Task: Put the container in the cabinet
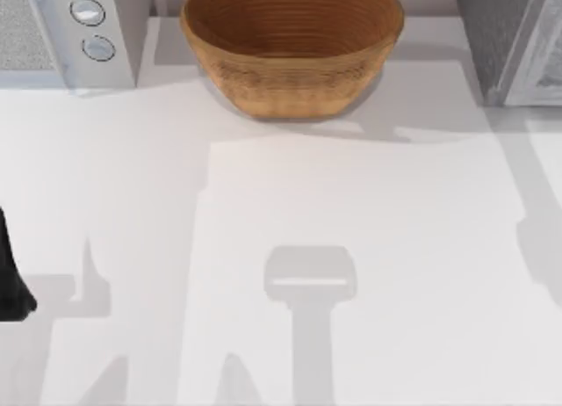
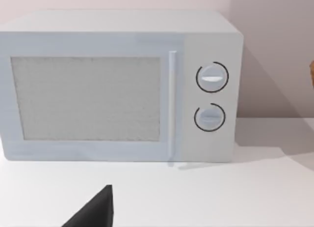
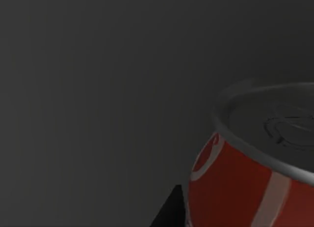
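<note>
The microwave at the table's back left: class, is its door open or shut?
Shut. In the left wrist view the microwave has its door lying flush with the front panel, its handle beside the two dials.

White table [image 1: 369, 248] bearing a brown woven basket [image 1: 292, 47] at the back centre and a microwave [image 1: 61, 32] at back left.

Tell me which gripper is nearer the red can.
Right. The right wrist view has the can close up in a dark space, with a dark fingertip beside it. The left arm sits at the table's left edge, its camera facing the microwave.
</note>
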